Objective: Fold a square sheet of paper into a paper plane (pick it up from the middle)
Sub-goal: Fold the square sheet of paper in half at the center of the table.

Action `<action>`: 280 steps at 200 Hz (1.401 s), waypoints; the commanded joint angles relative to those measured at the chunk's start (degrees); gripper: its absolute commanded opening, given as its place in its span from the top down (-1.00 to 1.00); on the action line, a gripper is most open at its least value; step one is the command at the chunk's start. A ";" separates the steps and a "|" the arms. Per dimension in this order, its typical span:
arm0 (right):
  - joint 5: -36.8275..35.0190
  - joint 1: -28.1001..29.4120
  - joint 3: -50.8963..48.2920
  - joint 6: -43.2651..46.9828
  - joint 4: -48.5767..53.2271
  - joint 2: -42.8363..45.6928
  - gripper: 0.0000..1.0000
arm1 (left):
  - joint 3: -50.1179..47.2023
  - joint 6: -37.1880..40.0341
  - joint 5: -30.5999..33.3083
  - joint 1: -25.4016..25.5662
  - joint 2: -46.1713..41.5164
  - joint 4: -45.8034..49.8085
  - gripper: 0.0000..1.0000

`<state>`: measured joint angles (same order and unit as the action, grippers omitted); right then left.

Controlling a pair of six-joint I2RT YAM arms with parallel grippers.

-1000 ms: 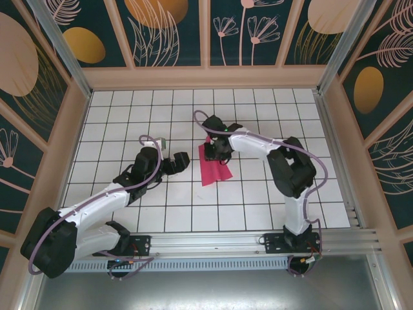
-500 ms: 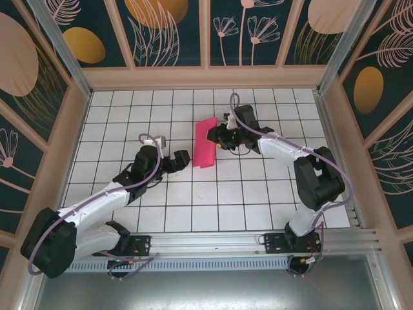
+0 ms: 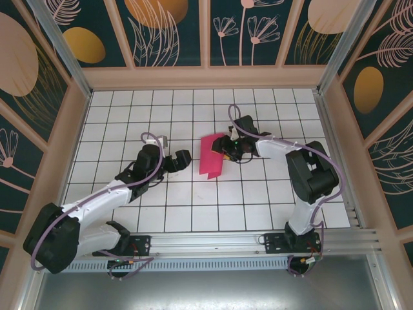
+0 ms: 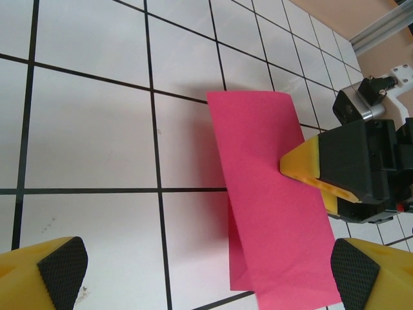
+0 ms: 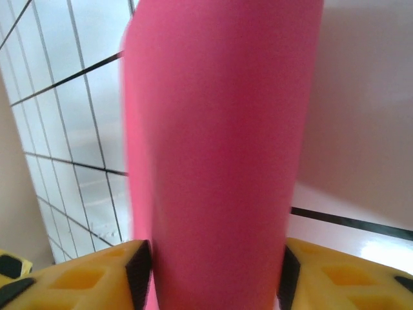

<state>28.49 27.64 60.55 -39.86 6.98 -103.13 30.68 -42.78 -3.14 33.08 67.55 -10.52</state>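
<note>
Bright, even light, soft shadows on the table [image 3: 193, 200]; right wrist view of the paper [image 5: 213, 161] is blurred.

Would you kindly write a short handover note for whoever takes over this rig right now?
Left gripper: open, empty, beside the square sheet of paper.
Right gripper: fingers either side of the sheet; whether it grips is unclear.
Sheet: mid-way across the table, pink side up.
Done: folded over into a strip.
Left: all nose and wing folds.
</note>
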 commanded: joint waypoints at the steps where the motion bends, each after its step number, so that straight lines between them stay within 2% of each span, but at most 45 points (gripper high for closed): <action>1: -2.62 -1.12 -0.52 2.01 3.20 1.31 -0.26 | 1.82 -0.79 -1.42 0.06 0.77 -2.20 -0.98; 36: -3.98 -2.13 -1.01 3.25 5.02 3.00 -0.29 | 2.71 -1.32 -4.81 0.08 3.02 -4.51 -0.97; 89: -10.88 -3.29 -2.98 2.43 8.22 3.80 -0.32 | 6.86 -4.03 -12.84 0.17 10.56 -10.27 -0.81; 135: -9.11 -3.33 -4.51 1.56 5.40 3.83 -0.32 | 14.74 -8.29 -23.32 0.24 23.36 -17.23 -0.54; 178: -7.59 -3.38 -6.07 0.72 3.31 4.72 -0.32 | 21.26 -10.23 -27.41 0.78 34.02 -17.48 -0.34; 219: -6.60 -3.84 -7.62 -0.71 0.76 6.11 -0.32 | 21.39 -14.78 -29.99 0.89 39.09 -22.64 -0.28; 246: -6.08 -4.56 -8.85 -2.28 -1.25 7.11 -0.33 | 21.71 -16.86 -32.61 1.21 40.84 -26.03 -0.17; 280: -5.20 -5.70 -10.44 -3.84 -3.46 8.25 -0.33 | 21.53 -17.99 -34.73 1.43 42.39 -27.90 0.11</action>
<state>22.02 22.81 51.81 -41.45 6.63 -97.49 51.13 -58.89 -34.46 34.09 108.14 -33.85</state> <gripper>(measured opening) 0.662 0.482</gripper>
